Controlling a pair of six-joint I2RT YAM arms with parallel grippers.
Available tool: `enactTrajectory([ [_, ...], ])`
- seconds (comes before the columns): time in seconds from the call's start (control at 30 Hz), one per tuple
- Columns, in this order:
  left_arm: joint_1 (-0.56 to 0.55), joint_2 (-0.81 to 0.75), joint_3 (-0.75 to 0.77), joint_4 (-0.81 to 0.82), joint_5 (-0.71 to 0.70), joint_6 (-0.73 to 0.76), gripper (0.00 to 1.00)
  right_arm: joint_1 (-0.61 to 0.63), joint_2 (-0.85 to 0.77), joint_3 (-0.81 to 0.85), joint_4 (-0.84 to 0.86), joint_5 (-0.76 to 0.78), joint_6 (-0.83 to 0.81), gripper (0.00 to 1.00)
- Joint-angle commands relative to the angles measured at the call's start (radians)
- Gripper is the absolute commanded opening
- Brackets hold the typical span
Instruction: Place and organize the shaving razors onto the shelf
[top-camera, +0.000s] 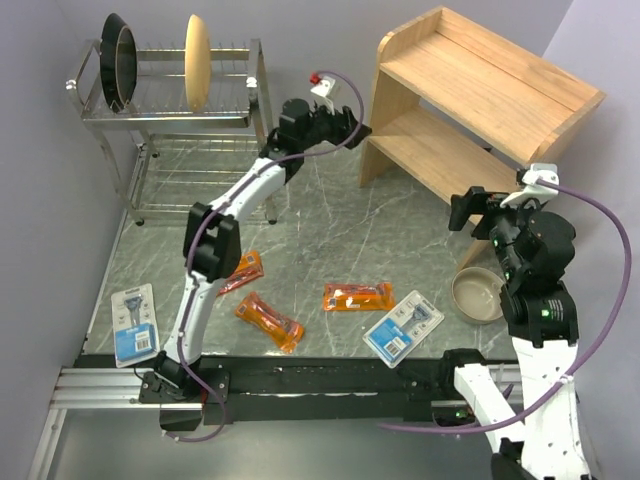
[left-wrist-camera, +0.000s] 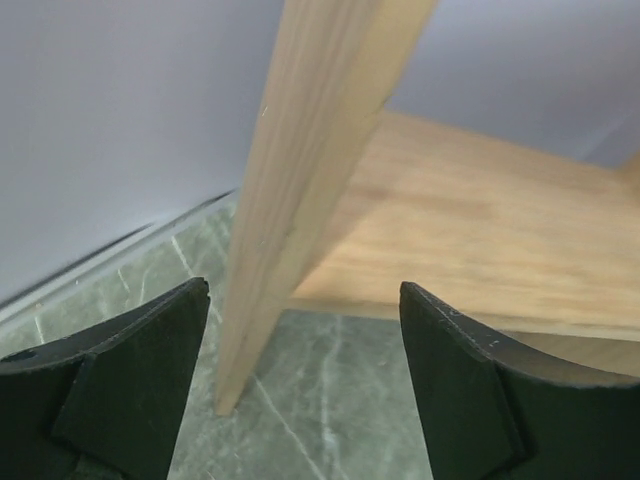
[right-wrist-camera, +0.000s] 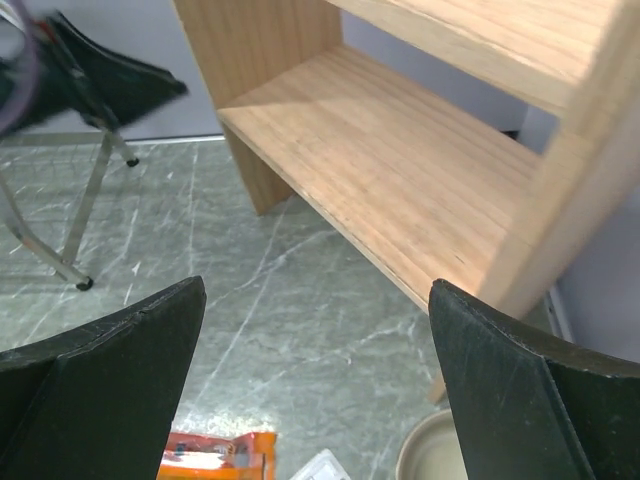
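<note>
The wooden shelf (top-camera: 480, 90) stands at the back right with both tiers bare. Three orange razor packets (top-camera: 243, 271) (top-camera: 269, 321) (top-camera: 357, 296) and two blue-and-white razor cards (top-camera: 134, 323) (top-camera: 403, 325) lie flat on the table near the front. My left gripper (top-camera: 362, 130) is open and holds nothing, just short of the shelf's left side panel (left-wrist-camera: 300, 190), beside the lower board (left-wrist-camera: 480, 230). My right gripper (top-camera: 462, 212) hangs open and holds nothing in front of the lower tier (right-wrist-camera: 400, 170). An orange packet (right-wrist-camera: 210, 455) shows below my right gripper (right-wrist-camera: 315, 295).
A chrome dish rack (top-camera: 170, 110) with a dark pan and a tan plate stands at the back left, close to the left arm. A beige bowl (top-camera: 478, 293) sits on the table under the right arm, in front of the shelf. Walls close in on the left and right.
</note>
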Motion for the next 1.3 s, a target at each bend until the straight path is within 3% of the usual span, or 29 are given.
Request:
enactTrajectory([
  [0.0,-0.019,0.057,0.089,0.173,-0.049,0.026,0.84,-0.069,0.007,0.03,-0.07,-0.094,-0.001,0.99],
  [0.33,-0.035,0.192,0.19,0.33,-0.07,0.019,0.78,-0.079,0.024,0.004,-0.119,-0.113,-0.046,0.99],
  [0.5,-0.056,0.247,0.25,0.356,-0.109,0.046,0.64,-0.088,0.038,-0.006,-0.119,-0.107,-0.054,0.99],
  [0.67,-0.078,0.296,0.306,0.376,-0.116,0.098,0.61,-0.091,0.087,0.07,-0.149,-0.124,-0.095,0.99],
  [0.73,-0.084,0.304,0.326,0.38,-0.119,0.124,0.54,-0.091,0.092,0.095,-0.181,-0.131,-0.118,0.99],
  [0.8,-0.087,0.293,0.313,0.397,-0.136,0.126,0.38,-0.091,0.092,0.102,-0.203,-0.128,-0.124,0.98],
  [0.93,-0.084,0.262,0.284,0.387,-0.17,0.132,0.19,-0.091,0.076,0.08,-0.223,-0.11,-0.116,0.99],
  [1.07,-0.05,0.148,0.221,0.305,-0.219,0.112,0.03,-0.091,0.066,0.072,-0.189,-0.098,-0.11,0.98],
  [1.13,-0.032,0.077,0.138,0.287,-0.218,0.066,0.01,-0.091,0.055,0.061,-0.169,-0.06,-0.116,0.99],
  [1.27,-0.01,-0.197,-0.217,0.298,-0.245,0.091,0.01,-0.091,0.038,0.011,-0.156,0.063,-0.104,1.0],
])
